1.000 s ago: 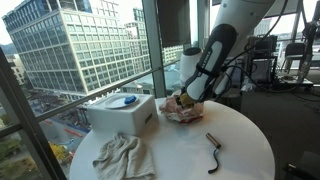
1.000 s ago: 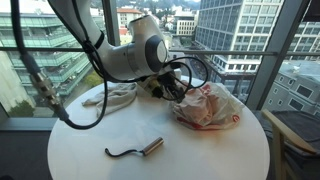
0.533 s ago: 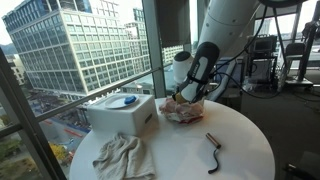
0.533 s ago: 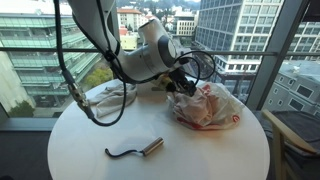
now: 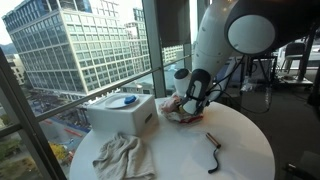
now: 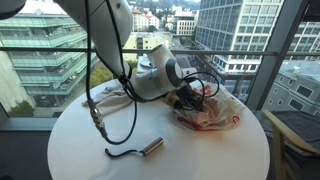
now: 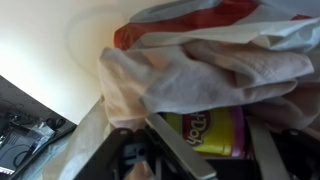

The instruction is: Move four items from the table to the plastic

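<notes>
Lowered into the plastic bag mouth — end effector astride yellow tub, grip impossible to tell, tub lying crosswise

One plastic bag is lying right at the gripper, and one yellow tub is showing between its fingers in the wrist view. One white box, one crumpled cloth and one metal cylinder with a black strap are sitting farther from it, all on one round table.
</notes>
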You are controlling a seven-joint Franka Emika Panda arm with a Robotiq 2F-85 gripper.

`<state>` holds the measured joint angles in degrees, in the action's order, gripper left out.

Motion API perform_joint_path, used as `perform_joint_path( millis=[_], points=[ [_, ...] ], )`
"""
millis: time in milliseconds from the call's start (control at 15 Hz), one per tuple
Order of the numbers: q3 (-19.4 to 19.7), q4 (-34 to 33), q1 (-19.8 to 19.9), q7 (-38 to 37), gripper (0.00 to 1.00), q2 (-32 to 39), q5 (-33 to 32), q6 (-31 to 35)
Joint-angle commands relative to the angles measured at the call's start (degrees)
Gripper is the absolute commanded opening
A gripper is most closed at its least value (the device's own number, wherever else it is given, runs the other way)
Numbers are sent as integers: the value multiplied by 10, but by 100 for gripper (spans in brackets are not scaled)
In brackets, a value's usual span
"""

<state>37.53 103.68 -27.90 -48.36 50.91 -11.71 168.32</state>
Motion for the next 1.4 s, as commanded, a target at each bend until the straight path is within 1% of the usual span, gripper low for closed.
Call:
perform_joint_path(
  millis=[0,67,200,333,400,533,667,733,800,933,1000,1133,1333],
  points=[
    [31,66,-38,8,97,-67,6,8],
    [53,94,-58,6,100,-88,-1,15],
    [94,146,-94,7,100,-133,-8,14],
    [115,199,-117,28,100,-198,-8,-16],
    [98,225,-112,74,100,-231,20,-40],
    [103,287,-127,126,100,-293,32,-59],
    [102,355,-134,149,100,-353,10,-68],
    [79,382,-113,146,100,-376,-17,-69],
    [65,404,-105,150,100,-390,-23,-73],
    [35,438,-88,117,100,-383,-48,-39],
    [48,452,-115,128,100,-375,-21,-25],
    [26,456,-114,106,100,-353,-9,8],
    [-9,444,-105,91,100,-335,21,24]
  ],
)
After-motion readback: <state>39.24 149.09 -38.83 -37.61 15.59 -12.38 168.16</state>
